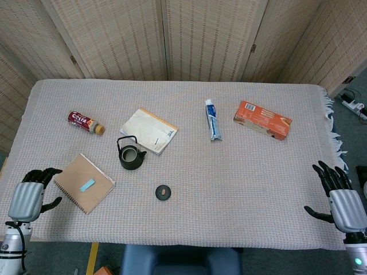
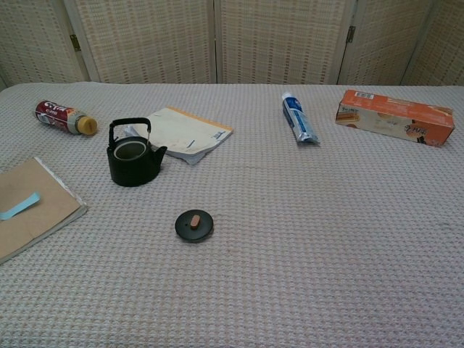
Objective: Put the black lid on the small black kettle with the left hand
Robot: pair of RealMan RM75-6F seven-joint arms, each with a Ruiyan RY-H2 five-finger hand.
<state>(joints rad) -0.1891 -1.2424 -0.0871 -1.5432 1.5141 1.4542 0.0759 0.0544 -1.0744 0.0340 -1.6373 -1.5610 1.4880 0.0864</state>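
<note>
The small black kettle (image 1: 131, 156) (image 2: 133, 161) stands upright with its mouth uncovered, left of the table's middle. The round black lid (image 1: 163, 192) (image 2: 193, 225), with a brown knob on top, lies flat on the cloth nearer the front edge, to the kettle's right. My left hand (image 1: 31, 195) hovers at the front left corner, beside the brown notebook, fingers apart and holding nothing. My right hand (image 1: 338, 196) is at the front right edge, fingers spread and empty. Neither hand shows in the chest view.
A brown spiral notebook (image 1: 84, 183) with a blue strip lies between my left hand and the kettle. Behind the kettle are a white booklet (image 1: 148, 130) and a cola bottle (image 1: 85, 122). A toothpaste tube (image 1: 213, 120) and an orange box (image 1: 262, 119) lie at the back right.
</note>
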